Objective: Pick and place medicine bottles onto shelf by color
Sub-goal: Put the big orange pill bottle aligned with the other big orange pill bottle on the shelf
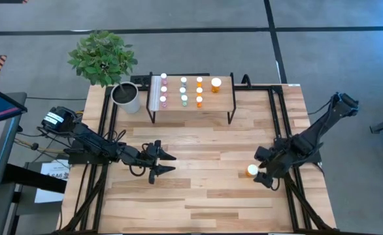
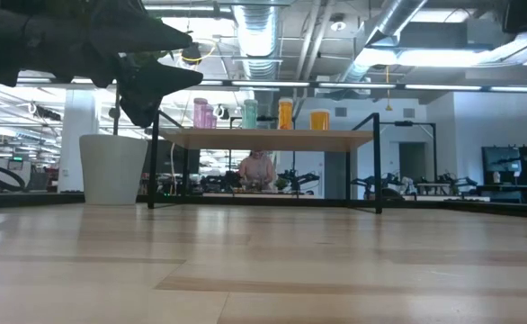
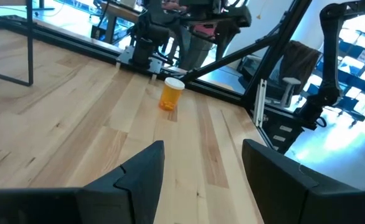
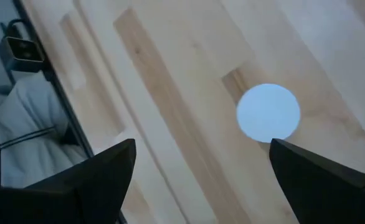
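Plant pot (image 1: 127,96) beside shelf (image 1: 221,104), orange bottle (image 1: 251,170) under spread right tool (image 1: 262,173)

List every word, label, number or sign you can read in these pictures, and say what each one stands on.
None can be read.
White label on the left arm's base: dark print, too small.
White sheet beside the table's left edge: print blurred.
Orange bottle: no label legible.

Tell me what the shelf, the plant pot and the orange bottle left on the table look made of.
Shelf: light wood top with visible grain, thin black legs, likely metal. Plant pot: matte grey-white, perhaps ceramic or plastic; unclear. Orange bottle: translucent orange body that looks like plastic, with an opaque white cap.
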You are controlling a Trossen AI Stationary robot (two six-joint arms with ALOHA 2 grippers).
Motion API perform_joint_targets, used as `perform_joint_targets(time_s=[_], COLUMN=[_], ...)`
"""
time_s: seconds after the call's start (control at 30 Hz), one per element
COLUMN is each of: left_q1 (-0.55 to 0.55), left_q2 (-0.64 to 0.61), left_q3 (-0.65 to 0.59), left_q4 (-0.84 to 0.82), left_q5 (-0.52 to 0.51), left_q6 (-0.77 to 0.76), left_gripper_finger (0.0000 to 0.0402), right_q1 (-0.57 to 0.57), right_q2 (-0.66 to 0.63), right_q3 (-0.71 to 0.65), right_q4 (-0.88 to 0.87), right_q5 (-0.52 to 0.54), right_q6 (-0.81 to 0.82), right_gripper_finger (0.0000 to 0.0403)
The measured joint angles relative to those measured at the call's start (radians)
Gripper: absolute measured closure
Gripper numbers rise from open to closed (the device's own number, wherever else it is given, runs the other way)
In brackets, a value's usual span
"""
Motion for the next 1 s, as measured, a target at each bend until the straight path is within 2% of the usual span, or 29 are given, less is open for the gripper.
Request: perform_joint_targets(time_s=[0.4, 0.9, 1.0], left_q1=[0.000, 0.000, 0.000], left_q2=[0.000, 0.000, 0.000], left_q3=[0.000, 0.000, 0.000], left_q4=[-0.007, -0.006, -0.006], left_q5=[-0.001, -0.005, -0.005], left_q6=[0.000, -0.002, -0.002], left_gripper_finger=[0.0198, 0.0198, 0.0198], right_q1=[0.033, 0.029, 0.014], right_q2=[0.165, 0.300, 0.315], right_q3=[0.027, 0.029, 0.032], right_q4=[-0.074, 0.027, 0.020], right_q5=[0.021, -0.005, -0.057], right_q6=[0.005, 0.001, -0.033], right_gripper_finger=[0.0013, 0.0013, 0.0013])
